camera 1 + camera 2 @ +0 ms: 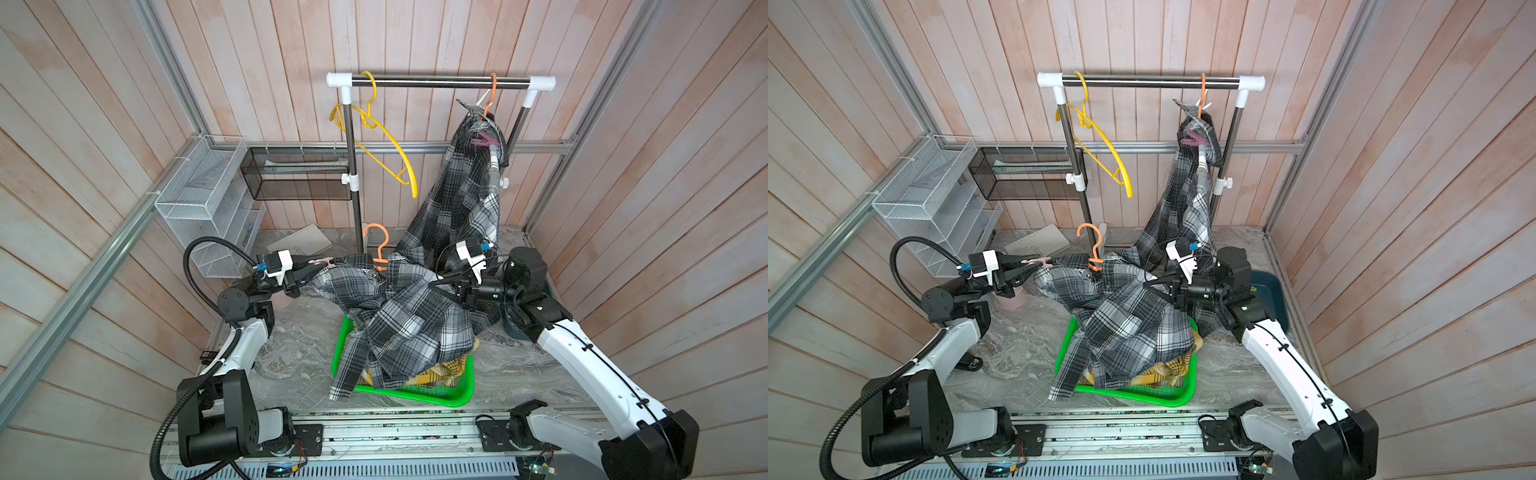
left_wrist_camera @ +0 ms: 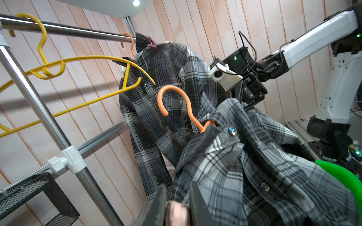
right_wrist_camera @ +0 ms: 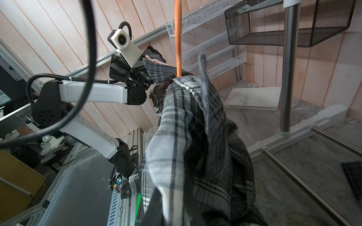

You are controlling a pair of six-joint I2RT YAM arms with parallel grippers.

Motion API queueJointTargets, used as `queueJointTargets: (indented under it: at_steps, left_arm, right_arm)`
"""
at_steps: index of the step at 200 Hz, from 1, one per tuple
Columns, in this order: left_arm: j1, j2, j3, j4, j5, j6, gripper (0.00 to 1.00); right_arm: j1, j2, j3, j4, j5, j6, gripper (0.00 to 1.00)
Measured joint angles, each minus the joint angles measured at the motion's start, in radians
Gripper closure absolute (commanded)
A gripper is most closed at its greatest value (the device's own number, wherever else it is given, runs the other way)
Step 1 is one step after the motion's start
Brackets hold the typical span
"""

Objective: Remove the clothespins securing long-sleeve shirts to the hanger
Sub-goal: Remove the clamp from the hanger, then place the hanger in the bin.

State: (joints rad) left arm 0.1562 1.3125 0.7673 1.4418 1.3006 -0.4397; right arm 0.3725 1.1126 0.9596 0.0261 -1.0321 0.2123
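1. A pink clothespin (image 2: 177, 214) sits squeezed between the jaws of the left claw (image 1: 320, 266), right at the shoulder edge of the lower grey checked shirt (image 1: 399, 316). Whether it bites the cloth cannot be told.
2. That shirt is draped on a loose orange hanger (image 1: 379, 245), whose hook stands up out of the collar. It is stretched between the two arms, its lower part spilling into a green basket (image 1: 465, 395).
3. The right claw (image 1: 436, 286) is closed on the shirt's other shoulder; the right wrist view shows plaid cloth pinched between its fingers.
4. A mauve clothespin (image 1: 484, 139) is clipped near the collar of a second grey checked shirt (image 1: 457, 199). This one hangs from a garment rail (image 1: 440, 81), and its tail reaches the worktop (image 1: 299, 345).
5. A yellow plaid shirt (image 1: 436, 374) lies in the basket under the grey one.
6. A bare yellow hanger hangs at the rail's other end.
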Motion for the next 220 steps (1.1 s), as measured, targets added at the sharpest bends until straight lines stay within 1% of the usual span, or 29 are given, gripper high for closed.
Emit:
queueJointTargets:
  at_steps: [28, 36, 46, 55, 66, 80, 98, 114, 151, 180, 183, 194, 201, 213, 220]
  left_arm:
    - [-0.002, -0.032, 0.013, -0.014, -0.056, -0.040, 1.00]
    - [-0.008, -0.048, 0.027, -0.060, -0.077, -0.032, 1.00]
    - [-0.026, -0.076, 0.055, -0.168, -0.117, -0.005, 1.00]
    - [-0.055, -0.108, 0.093, -0.303, -0.174, 0.043, 1.00]
    - [-0.108, -0.149, 0.146, -0.481, -0.254, 0.131, 1.00]
    - [-0.166, -0.190, 0.183, -0.617, -0.317, 0.206, 1.00]
    - [-0.199, -0.226, 0.185, -0.705, -0.356, 0.241, 1.00]
    - [-0.229, -0.234, 0.184, -0.778, -0.400, 0.264, 1.00]
    - [-0.378, -0.254, 0.179, -0.967, -0.534, 0.352, 1.00]
    - [-0.443, -0.268, 0.179, -1.078, -0.655, 0.367, 1.00]
    - [-0.446, -0.268, 0.179, -1.089, -0.663, 0.363, 1.00]
    - [-0.455, -0.266, 0.184, -1.134, -0.691, 0.345, 1.00]
    - [-0.460, -0.259, 0.196, -1.173, -0.710, 0.328, 1.00]
    - [-0.467, -0.235, 0.237, -1.246, -0.748, 0.294, 1.00]
    - [-0.471, -0.217, 0.268, -1.290, -0.769, 0.276, 1.00]
  right_arm:
    - [0.020, -0.004, -0.045, -0.012, 0.037, 0.002, 1.00]
    - [0.029, -0.007, -0.063, -0.012, 0.048, 0.007, 1.00]
    - [0.050, -0.014, -0.092, -0.012, 0.074, 0.017, 1.00]
    - [0.072, -0.018, -0.114, -0.013, 0.099, 0.024, 1.00]
    - [0.112, -0.019, -0.138, -0.020, 0.145, 0.037, 1.00]
    - [0.163, -0.019, -0.161, -0.027, 0.212, 0.051, 1.00]
    - [0.217, -0.019, -0.180, -0.037, 0.303, 0.072, 1.00]
    - [0.241, -0.019, -0.196, -0.035, 0.371, 0.098, 1.00]
    - [0.295, -0.003, -0.258, -0.035, 0.498, 0.134, 1.00]
    - [0.341, 0.012, -0.272, -0.040, 0.572, 0.150, 1.00]
    - [0.343, 0.013, -0.272, -0.042, 0.582, 0.152, 0.97]
    - [0.348, 0.013, -0.272, -0.045, 0.614, 0.157, 0.76]
    - [0.349, 0.011, -0.272, -0.051, 0.641, 0.161, 0.66]
    - [0.351, 0.001, -0.271, -0.080, 0.702, 0.157, 0.57]
    - [0.351, -0.009, -0.270, -0.098, 0.737, 0.156, 0.53]
